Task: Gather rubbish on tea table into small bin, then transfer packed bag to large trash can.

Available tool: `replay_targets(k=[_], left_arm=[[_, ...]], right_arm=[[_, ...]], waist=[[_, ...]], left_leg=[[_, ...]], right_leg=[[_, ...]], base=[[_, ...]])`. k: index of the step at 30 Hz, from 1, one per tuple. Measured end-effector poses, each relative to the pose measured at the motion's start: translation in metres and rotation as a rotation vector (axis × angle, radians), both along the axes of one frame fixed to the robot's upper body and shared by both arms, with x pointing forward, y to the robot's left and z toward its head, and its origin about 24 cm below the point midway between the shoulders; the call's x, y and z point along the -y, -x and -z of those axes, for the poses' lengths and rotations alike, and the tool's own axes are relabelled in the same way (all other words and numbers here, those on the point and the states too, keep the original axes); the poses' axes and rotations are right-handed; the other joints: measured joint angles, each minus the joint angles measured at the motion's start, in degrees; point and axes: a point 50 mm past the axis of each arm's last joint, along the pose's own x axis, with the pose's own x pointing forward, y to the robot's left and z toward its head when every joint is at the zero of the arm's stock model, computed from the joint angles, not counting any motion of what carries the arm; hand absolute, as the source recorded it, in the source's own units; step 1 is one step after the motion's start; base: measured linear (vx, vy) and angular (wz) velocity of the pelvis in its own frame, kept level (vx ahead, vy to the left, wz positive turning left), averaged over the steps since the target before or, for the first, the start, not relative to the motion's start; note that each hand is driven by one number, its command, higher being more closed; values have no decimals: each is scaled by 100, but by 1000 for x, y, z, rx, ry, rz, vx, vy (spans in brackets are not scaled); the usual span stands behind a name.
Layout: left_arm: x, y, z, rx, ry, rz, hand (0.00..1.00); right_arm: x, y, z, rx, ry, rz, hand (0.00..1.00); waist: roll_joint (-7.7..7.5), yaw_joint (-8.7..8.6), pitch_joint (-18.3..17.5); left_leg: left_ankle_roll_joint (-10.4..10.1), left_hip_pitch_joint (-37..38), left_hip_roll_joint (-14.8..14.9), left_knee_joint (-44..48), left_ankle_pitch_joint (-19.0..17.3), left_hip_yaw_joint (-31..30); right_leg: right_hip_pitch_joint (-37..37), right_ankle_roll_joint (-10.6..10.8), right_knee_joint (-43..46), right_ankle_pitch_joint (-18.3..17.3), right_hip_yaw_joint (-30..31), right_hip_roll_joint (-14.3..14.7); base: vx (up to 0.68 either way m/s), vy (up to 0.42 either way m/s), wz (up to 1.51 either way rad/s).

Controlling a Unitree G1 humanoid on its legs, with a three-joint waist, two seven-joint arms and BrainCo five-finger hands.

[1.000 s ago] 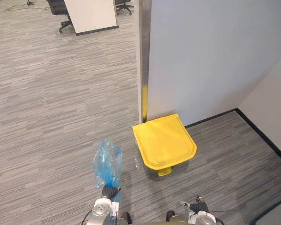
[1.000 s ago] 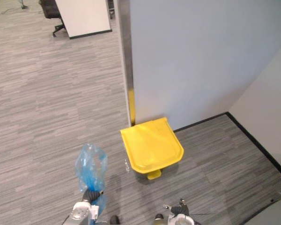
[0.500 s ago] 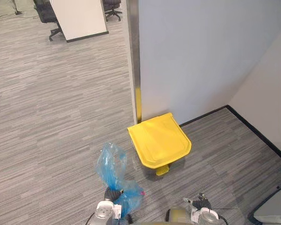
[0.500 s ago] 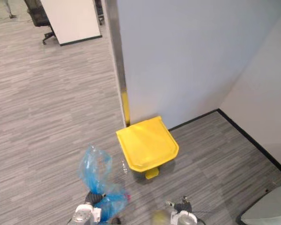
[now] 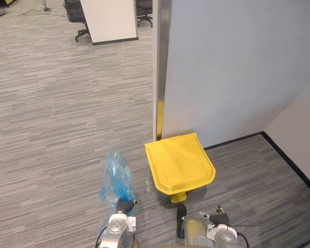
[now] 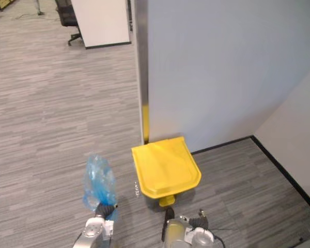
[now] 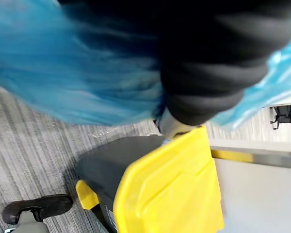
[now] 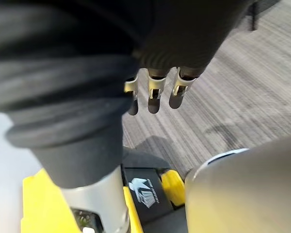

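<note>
Blue bag (image 5: 116, 178) swung upright, left hand (image 5: 125, 206) gripping its neck, right hand (image 8: 153, 95) low, fingers relaxed.

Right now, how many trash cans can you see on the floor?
1. The yellow-lidded trash can stands by the partition wall, lid closed, right of the blue bag. Others may be hidden behind the wall.

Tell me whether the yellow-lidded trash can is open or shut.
Shut. The yellow lid lies flat over the dark trash can body with no gap showing; the blue bag is outside it, gripped by the left hand.
</note>
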Motion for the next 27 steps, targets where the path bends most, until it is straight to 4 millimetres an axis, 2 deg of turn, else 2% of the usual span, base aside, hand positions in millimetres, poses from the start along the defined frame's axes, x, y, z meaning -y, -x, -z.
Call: replay_targets(k=[2, 10, 16, 18, 22, 24, 25, 26, 27], left_arm=[[0, -1, -1, 3, 1, 2, 100], [7, -11, -5, 30, 15, 24, 100], [4, -8, -2, 9, -5, 29, 100], [2, -7, -2, 9, -20, 46, 100], [0, -6, -1, 6, -27, 45, 100], [-6, -7, -2, 9, -44, 46, 100], [-5, -6, -1, 4, -40, 43, 100], [-10, -6, -1, 4, -42, 25, 100], [-10, -6, -1, 3, -43, 26, 100]], right_arm=[[-2, -3, -1, 5, 7, -26, 0], [-5, -9, -3, 11, 25, -72, 0], [-6, -7, -1, -3, 19, -74, 0], [-8, -3, 2, -24, 12, -76, 0], [-8, -1, 3, -31, 11, -73, 0], [-9, 6, 6, -46, 1, -68, 0], [-8, 7, 6, -47, 0, -56, 0], [-9, 3, 4, -27, -7, -52, 0], [-8, 2, 3, -19, -3, -53, 0]], waist=[[29, 0, -64], [-32, -12, -117], [-67, 1, -171], [-148, 7, -230], [-209, -1, -209], [-386, -15, -165], [-328, -17, -216], [-286, -3, -226], [-332, -76, -228]], left_leg=[[-104, -14, 45, -152, 74, 1], [-71, -100, -204, -427, 525, -33], [-71, 38, -200, -501, 552, -93], [-46, 153, -276, -627, 672, -26], [-24, 387, -322, -927, 682, 228], [24, 378, -399, -870, 707, 338], [48, 256, -248, -873, 723, 417], [24, 92, -147, -783, 772, 490], [9, 33, -114, -739, 807, 426]], right_leg=[[-129, -103, 129, -38, -42, 41], [-220, -95, 38, -41, -122, -225], [-28, -84, -24, -31, -204, -228], [24, -42, -68, 26, -114, -235], [4, -48, -80, 168, -49, -214], [-9, 28, -104, 331, 38, -254], [21, 295, -409, 572, 86, -153], [-297, -8, 758, 47, 17, -246], [-403, -48, 1765, -375, 19, -347]], base=[[181, -28, 3], [87, 18, 7], [-12, -9, 9], [-85, -38, -10], [-170, -38, -22], [-313, -72, -18], [-347, -115, -26], [-273, -120, -11], [-189, -129, 5]])
